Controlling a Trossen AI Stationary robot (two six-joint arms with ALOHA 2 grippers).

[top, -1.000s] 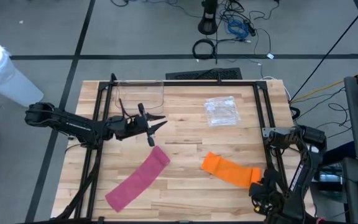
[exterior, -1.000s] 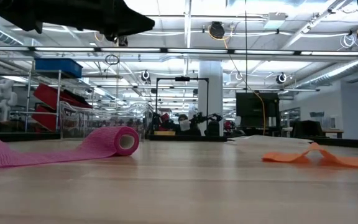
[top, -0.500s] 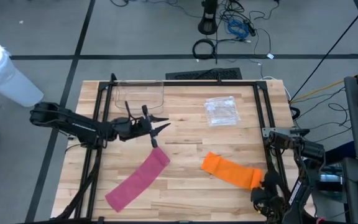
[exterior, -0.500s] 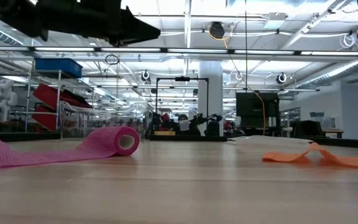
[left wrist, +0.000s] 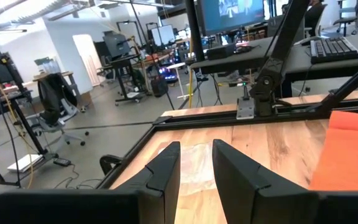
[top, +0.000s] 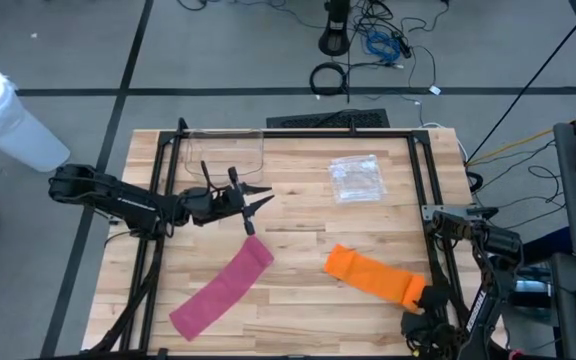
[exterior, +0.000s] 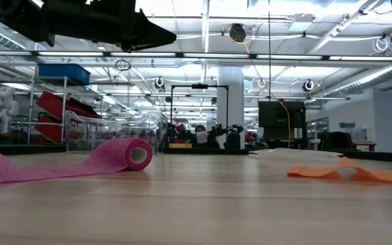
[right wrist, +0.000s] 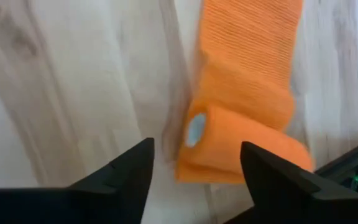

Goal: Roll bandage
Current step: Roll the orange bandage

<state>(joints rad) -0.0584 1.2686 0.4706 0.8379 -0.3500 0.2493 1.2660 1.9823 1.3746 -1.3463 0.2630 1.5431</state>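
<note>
Wooden table (top: 298, 230); orange bandage (right wrist: 244, 118) just beyond open right hand (right wrist: 194, 171)

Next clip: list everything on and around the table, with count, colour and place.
Pink bandage: one, pink, partly unrolled, front left of table.
Orange bandage: one, orange, partly unrolled, front right.
Plastic bag: one, clear, back right.
Clear tray: one, transparent, back left.
Table: one, light wood, black frame.
Left gripper: dark, fingers open, raised above table behind the pink bandage.
Right gripper: dark, fingers open, at the orange bandage's rolled end.
</note>
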